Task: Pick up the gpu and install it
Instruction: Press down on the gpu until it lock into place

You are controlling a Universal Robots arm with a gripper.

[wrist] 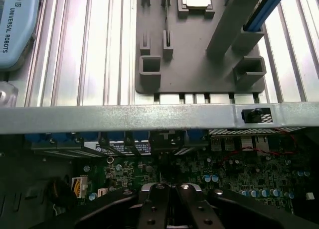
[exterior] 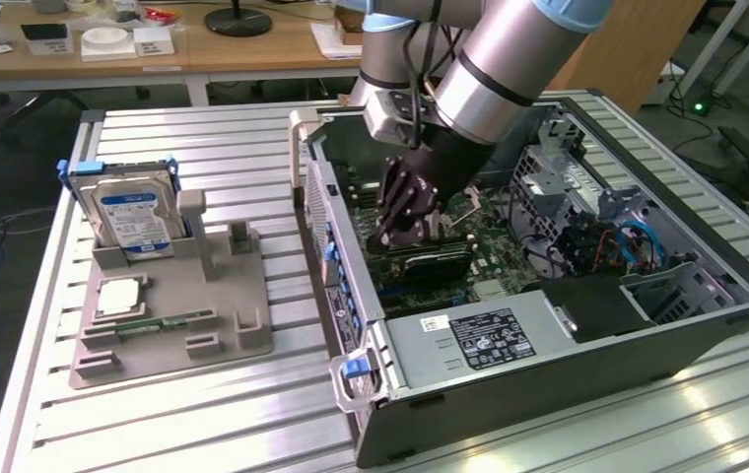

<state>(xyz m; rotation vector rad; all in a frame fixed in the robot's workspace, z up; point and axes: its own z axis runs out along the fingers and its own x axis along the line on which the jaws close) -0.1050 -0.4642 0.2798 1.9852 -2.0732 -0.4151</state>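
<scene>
Gripper (exterior: 398, 235) sits clenched inside the open computer case (exterior: 480, 394), right over the gpu (exterior: 430, 262), which lies low on the motherboard (exterior: 507, 258). I judge the card light, stiff and fragile; I'd grip it by its bare top edge, clear of components.

Layout: the open computer case (exterior: 546, 325) lay on the slatted table (exterior: 217, 414), toward the exterior view's right. The parts holder (exterior: 170, 305) sat beside it, to the exterior view's left, with the hard drive (exterior: 135, 219) upright in it. The gripper (exterior: 398, 229) was inside the case, over the motherboard (exterior: 487, 261), above the gpu (exterior: 430, 261).
</scene>
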